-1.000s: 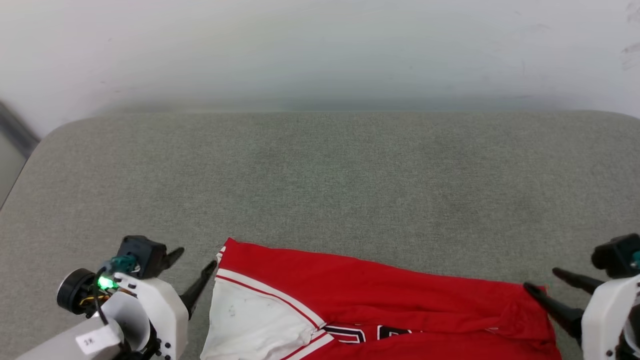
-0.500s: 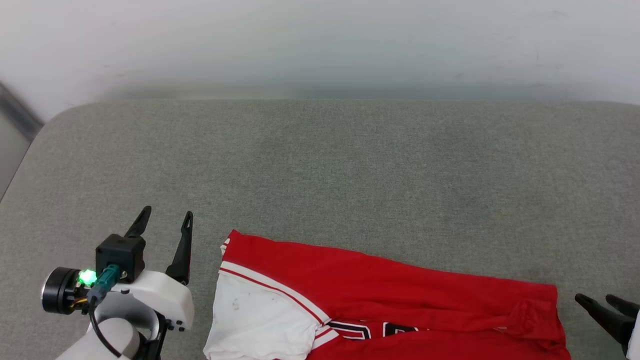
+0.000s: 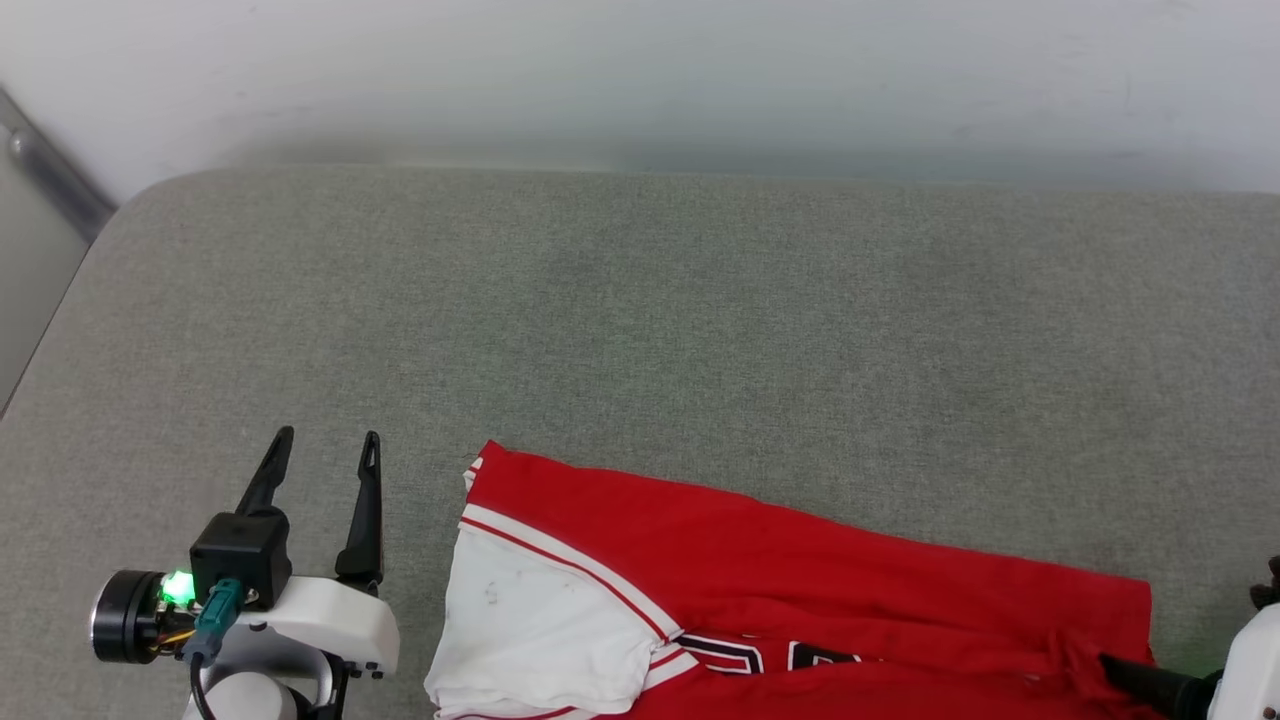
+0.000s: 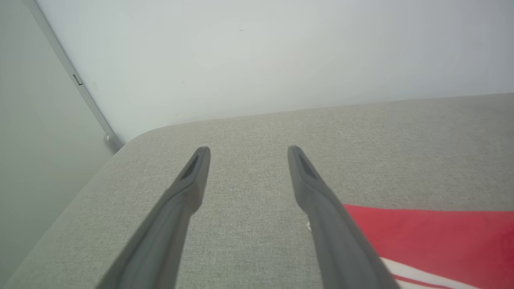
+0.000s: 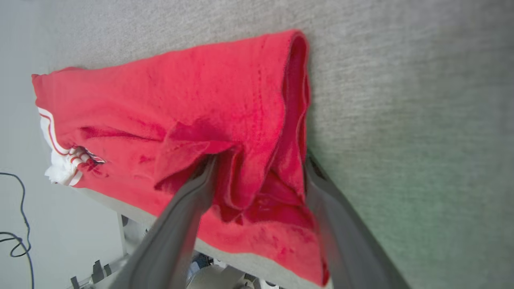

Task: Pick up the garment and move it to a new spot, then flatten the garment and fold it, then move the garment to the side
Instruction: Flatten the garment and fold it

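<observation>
Where the garment (image 3: 800,560) folds over, black lettering (image 3: 722,652) shows, unreadable.

The left gripper (image 3: 328,436) has two long dark fingers (image 3: 362,510), tapered and slotted near the tips; behind them a black camera block (image 3: 242,545) sits on a glossy white shell (image 3: 330,620) with small dark screws (image 3: 358,672); at its nine o'clock are a green light (image 3: 178,588), a teal plug (image 3: 215,610), a thin black cable (image 3: 203,690) and a black, silver-rimmed drum (image 3: 120,630); the right gripper (image 5: 261,158) matches, with a white casing (image 3: 1245,668) at the head view's four o'clock.

Garment (image 3: 800,560) soft matt red knit cloth, slightly fuzzy up close, grey cushion (image 3: 640,330) coarse woven fabric, matt, left gripper (image 3: 328,438) matt dark plastic, shell (image 3: 330,612) behind it smooth glossy white plastic, wall (image 3: 640,70) smooth, matt
</observation>
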Tool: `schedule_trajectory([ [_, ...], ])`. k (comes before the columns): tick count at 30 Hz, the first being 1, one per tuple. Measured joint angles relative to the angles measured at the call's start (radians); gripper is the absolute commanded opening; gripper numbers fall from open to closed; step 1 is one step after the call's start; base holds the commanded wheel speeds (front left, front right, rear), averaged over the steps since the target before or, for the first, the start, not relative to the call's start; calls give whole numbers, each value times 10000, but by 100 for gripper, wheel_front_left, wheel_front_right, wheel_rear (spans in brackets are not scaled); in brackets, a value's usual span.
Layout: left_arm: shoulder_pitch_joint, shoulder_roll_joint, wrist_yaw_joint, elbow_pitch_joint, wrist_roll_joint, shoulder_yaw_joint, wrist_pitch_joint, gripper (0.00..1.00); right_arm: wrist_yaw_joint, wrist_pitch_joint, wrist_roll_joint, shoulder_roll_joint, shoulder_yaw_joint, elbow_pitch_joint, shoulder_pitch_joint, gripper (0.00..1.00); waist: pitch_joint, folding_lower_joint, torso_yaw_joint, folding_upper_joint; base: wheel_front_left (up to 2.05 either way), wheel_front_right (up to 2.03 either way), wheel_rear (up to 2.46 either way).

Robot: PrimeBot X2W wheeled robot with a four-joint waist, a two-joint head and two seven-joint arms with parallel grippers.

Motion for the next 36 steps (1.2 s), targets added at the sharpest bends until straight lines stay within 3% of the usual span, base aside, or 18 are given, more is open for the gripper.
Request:
schedule_trajectory([
  [11,388,-1141,-842,163,1434,1411,0,100,10,949,729,652,2,278,-93,100,281,-1,168,0,0,0,0],
  [12,418,-1241,-913,132,1588,1524,0,100,10,976,637,652,33,282,-139,44,293,-1,173,0,0,0,0],
  [13,466,-1350,-988,90,1732,1626,0,100,10,984,596,654,58,297,-198,0,302,-1,176,0,0,0,0],
  [26,1213,-2539,-1860,-105,3016,2650,0,100,0,803,619,637,42,-447,-384,0,-231,0,31,0,0,0,0],
  [36,1690,-3097,-2330,-188,3563,3091,0,100,0,564,167,-660,-1198,-284,62,0,-665,-1,-77,0,0,0,0],
])
